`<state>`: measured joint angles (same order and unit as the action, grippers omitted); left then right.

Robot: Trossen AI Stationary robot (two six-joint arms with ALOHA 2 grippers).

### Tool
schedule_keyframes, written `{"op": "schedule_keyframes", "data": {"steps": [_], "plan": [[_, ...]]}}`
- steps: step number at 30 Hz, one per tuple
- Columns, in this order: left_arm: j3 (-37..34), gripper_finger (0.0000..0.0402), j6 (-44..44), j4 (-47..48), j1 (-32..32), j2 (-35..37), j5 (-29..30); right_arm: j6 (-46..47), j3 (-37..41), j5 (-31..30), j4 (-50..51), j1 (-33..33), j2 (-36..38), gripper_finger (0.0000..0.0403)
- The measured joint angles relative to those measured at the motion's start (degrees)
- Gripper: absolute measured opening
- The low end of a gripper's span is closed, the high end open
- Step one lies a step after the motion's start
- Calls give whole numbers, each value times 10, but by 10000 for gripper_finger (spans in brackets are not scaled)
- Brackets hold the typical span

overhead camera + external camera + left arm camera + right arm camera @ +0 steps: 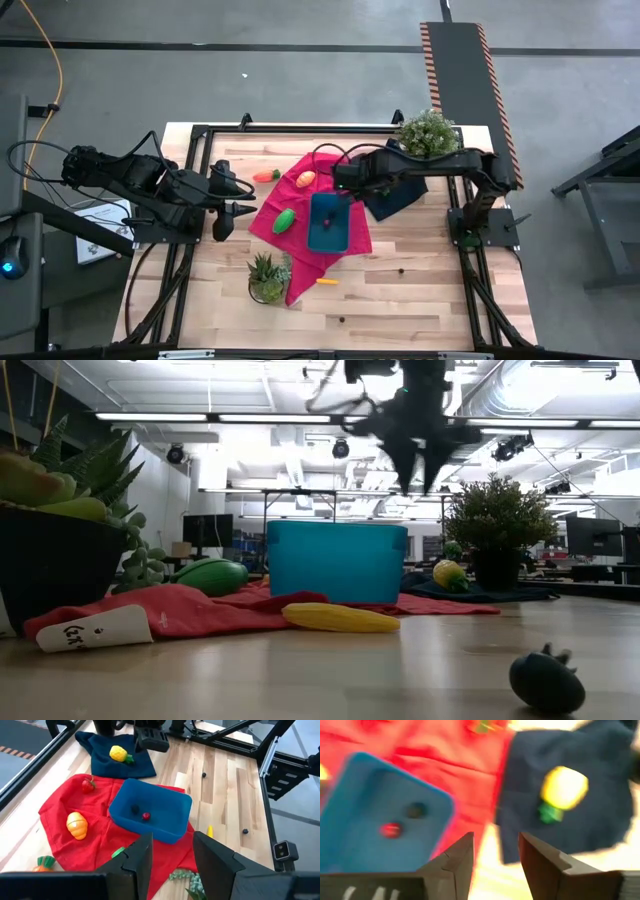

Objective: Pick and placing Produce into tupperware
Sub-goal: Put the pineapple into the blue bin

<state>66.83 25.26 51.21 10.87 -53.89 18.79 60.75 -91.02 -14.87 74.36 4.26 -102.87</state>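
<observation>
Tub: we see a smooth teal-blue rectangular plastic tupperware [150, 815] holding a small red piece [145, 816].
Right gripper [495, 851]: above and just right of the tub, fingers spread, empty.
Left gripper [172, 851]: high up, well left of the tub, fingers look parted, though we cannot tell.

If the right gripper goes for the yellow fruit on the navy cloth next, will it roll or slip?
The yellow fruit looks rounded and smooth, so it may roll if nudged. The rumpled navy cloth under it would probably damp that. The glossy plastic could slip between the right gripper's fingers.

Tupperware [327, 224] on cloth [300, 262]; two produce pieces [140, 813] inside.
</observation>
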Motion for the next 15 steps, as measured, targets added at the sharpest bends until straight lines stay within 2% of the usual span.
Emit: {"op": "schedule_keyframes", "data": {"steps": [5, 15], "plan": [[0, 129, 0, 10, 0, 0, 0, 40, 72, 5, -16, 0, 30, 186], [0, 129, -2, 30, 0, 0, 0, 141, 232, 16, -141, 15, 122, 243]]}}
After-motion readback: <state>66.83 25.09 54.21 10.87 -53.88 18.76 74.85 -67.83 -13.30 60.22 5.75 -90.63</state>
